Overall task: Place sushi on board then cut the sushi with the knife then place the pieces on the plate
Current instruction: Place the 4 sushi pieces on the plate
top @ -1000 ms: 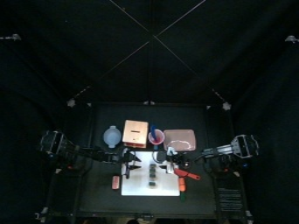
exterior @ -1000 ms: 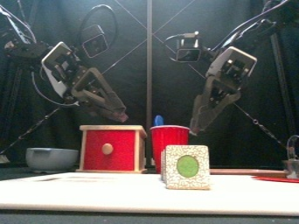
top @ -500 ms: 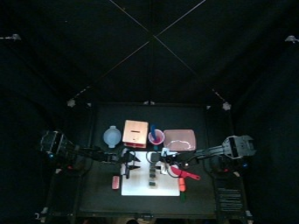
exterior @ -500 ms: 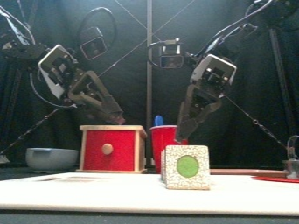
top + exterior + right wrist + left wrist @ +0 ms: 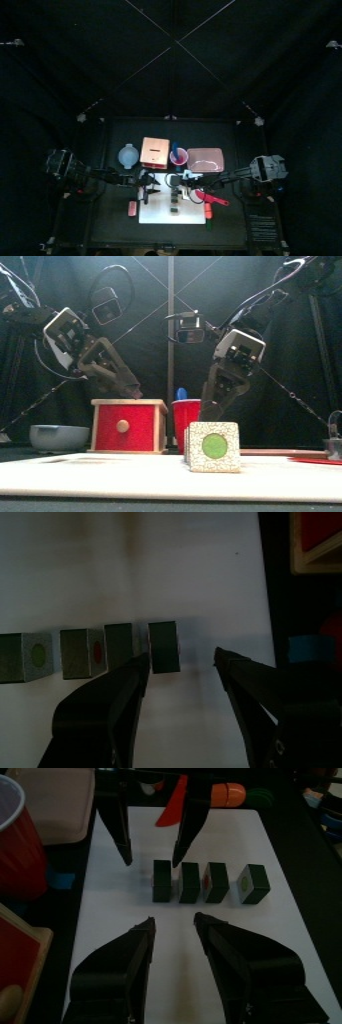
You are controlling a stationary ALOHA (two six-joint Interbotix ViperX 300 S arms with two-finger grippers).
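**Desk:** What do the wrist cameras give us that the front camera misses?

**Photo:** From the front we see only one green end face of the sushi roll [image 5: 214, 447]. The left wrist view shows four dark blocks in a row on the white cutting board [image 5: 287, 918], the front block [image 5: 253, 883] standing slightly apart. From above, we find the red knife [image 5: 214, 200] lying at the board's right edge.

**Desk:** And the grippers?

**Photo:** The left gripper [image 5: 173, 921] hangs spread and empty beside the row. The right gripper [image 5: 181, 655] is also spread, holding nothing above the blocks.

**Desk:** Changes?

**Photo:** Within a second the right gripper has swung inward and lower. The left has barely moved.

**Desk:** Setting?

**Photo:** A black table [image 5: 114, 225] and black curtains [image 5: 80, 60]. Behind the board we see a wooden box [image 5: 128, 425], a red cup [image 5: 194, 416] with a blue knife [image 5: 182, 394], a bowl [image 5: 59, 437] and a pink tray [image 5: 206, 159].
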